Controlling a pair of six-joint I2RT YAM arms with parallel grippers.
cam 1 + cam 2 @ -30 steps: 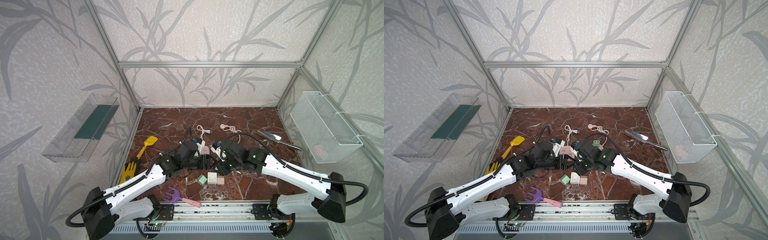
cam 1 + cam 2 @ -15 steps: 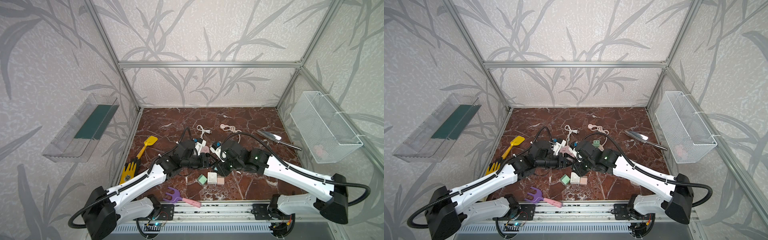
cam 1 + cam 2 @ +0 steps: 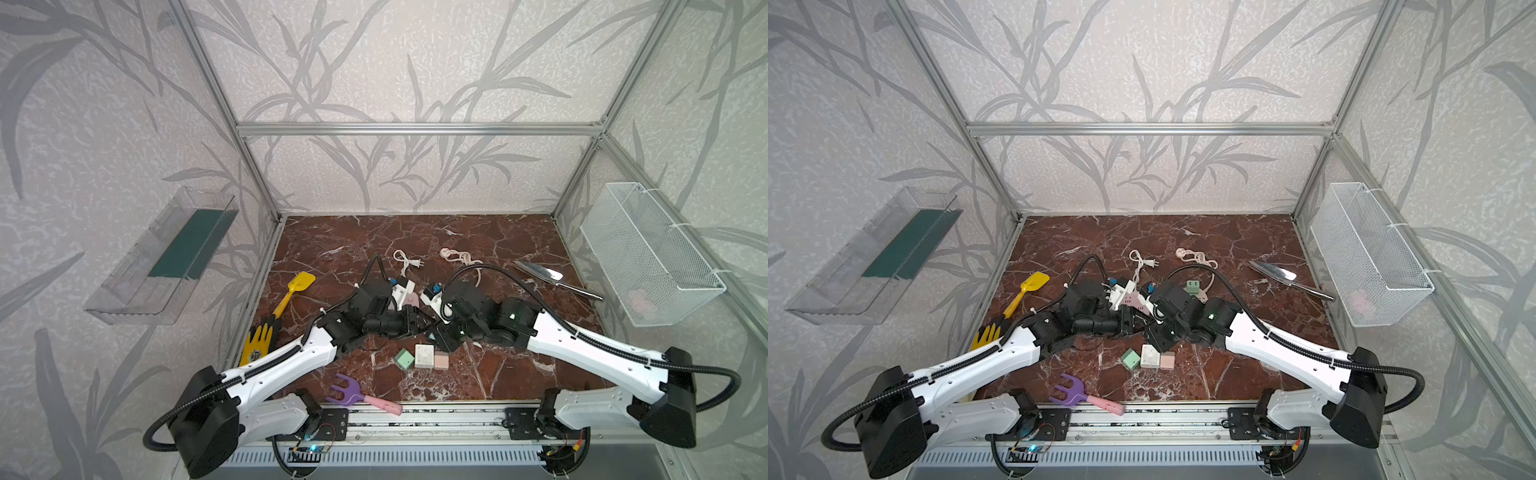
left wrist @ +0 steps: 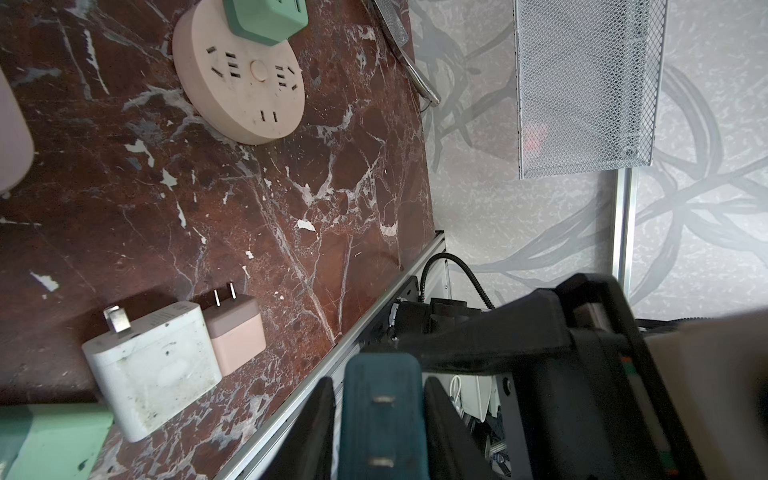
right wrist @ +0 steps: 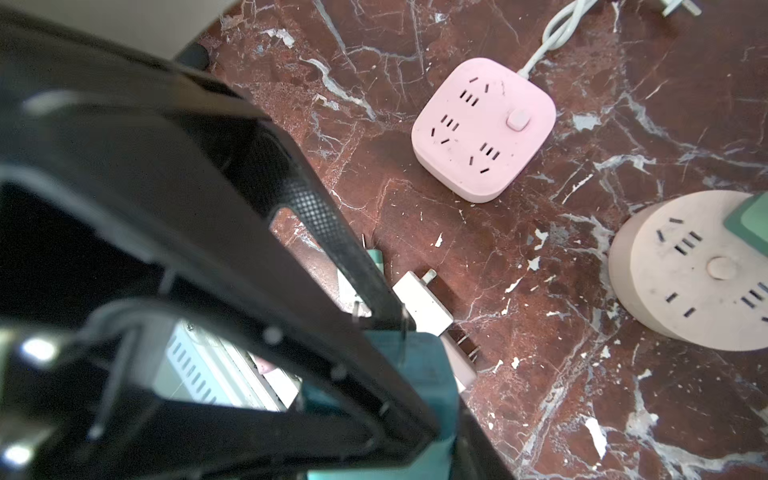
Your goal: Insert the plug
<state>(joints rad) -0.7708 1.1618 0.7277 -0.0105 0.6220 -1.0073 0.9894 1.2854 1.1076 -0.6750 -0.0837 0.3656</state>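
Swinging in from beside the pink socket strip (image 5: 484, 129), the left arm now meets the right arm at the lower middle of both top views, and its fingers have drawn in. The teal plug (image 4: 382, 415) hangs there off the bench (image 4: 249, 208), above the row of loose adapters around the white adapter (image 3: 424, 356). The left fingers (image 4: 320, 424) stand close on either side of it, with a thin sliver of light along one side, so I cannot tell whether they are pressing yet. The right fingers (image 4: 478, 332) are pinching its far end and seem to be carrying it.

This looks like a handover, and its weak point is timing. If the right fingers let go before the left squeeze is firm, the plug could drop among the adapters or twist. A twisted plug would meet the slots of the strip or the round socket (image 4: 239, 70) with its prongs tilted and jam. The crowded wrists could also knock each other.
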